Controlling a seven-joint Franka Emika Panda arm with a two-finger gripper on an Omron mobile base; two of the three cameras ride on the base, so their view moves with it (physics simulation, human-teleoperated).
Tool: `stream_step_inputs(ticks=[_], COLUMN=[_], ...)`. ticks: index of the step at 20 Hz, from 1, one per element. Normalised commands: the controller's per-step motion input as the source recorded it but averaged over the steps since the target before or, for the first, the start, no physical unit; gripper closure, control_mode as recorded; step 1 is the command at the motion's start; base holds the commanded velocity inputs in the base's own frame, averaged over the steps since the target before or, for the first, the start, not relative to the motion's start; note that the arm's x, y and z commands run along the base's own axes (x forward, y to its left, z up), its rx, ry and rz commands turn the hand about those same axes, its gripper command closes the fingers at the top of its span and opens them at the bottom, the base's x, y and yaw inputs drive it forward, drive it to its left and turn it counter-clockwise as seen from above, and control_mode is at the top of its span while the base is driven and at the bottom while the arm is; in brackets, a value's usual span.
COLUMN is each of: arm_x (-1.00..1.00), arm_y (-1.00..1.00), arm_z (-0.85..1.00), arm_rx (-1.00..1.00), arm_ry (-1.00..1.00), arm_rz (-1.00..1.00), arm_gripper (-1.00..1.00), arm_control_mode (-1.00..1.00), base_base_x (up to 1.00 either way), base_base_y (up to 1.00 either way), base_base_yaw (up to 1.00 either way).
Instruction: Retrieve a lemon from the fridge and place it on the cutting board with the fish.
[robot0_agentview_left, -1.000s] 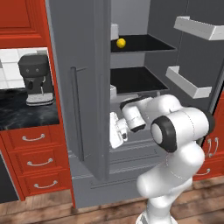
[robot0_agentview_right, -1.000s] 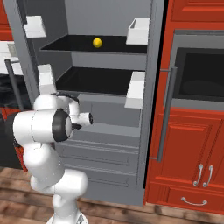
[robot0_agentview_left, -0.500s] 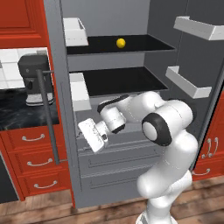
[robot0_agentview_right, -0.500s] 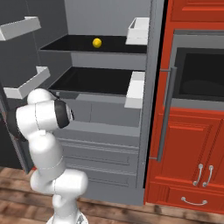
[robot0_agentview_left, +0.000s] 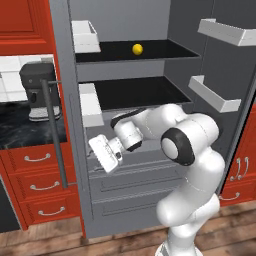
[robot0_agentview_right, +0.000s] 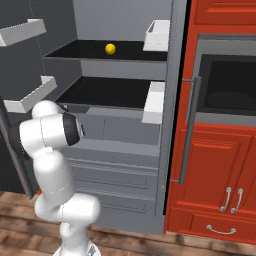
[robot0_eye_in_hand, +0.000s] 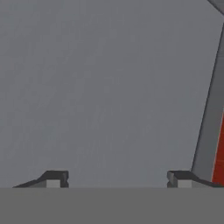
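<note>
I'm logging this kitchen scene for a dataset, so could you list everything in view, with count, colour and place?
lemon: one, bright yellow, on the top black shelf of the fridge.
fridge: one, grey, doors swung open, drawers shut at the bottom.
shelves: two, black, one above the other inside the fridge.
door bins: white, two on each open door.
bar handles: two, grey, long and vertical, one on each door.
coffee machine: one, dark, on the black counter left of the fridge.
cabinets: red with silver handles, on both sides of the fridge.
oven: one, dark, built into the red cabinets on the right.
floor: brown wood.
gripper: one, dark fingertips apart, nothing between them, facing a grey surface.
</note>
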Motion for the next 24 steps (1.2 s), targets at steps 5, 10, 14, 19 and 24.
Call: stream_step_inputs(ticks=[5,10,14,19,24], arm_x=[-0.22,-0.32,-0.25,-0.43,-0.11], arm_y=[-0.59,-0.8,-1.0,-1.0,-0.98], arm_z=[-0.05,-0.01,0.0,0.03,0.08], arm_rx=[-0.17,-0.42,-0.51,-0.34,-0.25], arm_ry=[0.0,-0.08,-0.24,-0.34,-0.3], arm_rz=[0.0,0.0,0.26,0.44,0.56], arm_gripper=[-1.0,-1.0,-1.0,-1.0,-1.0], arm_control_mode=[-1.0,-1.0,-1.0,-1.0,-1.0], base_base_x=[0.0,0.0,0.0,0.0,0.0], base_base_y=[0.0,0.0,0.0,0.0,0.0], base_base_yaw=[0.0,0.0,0.0,0.0,0.0])
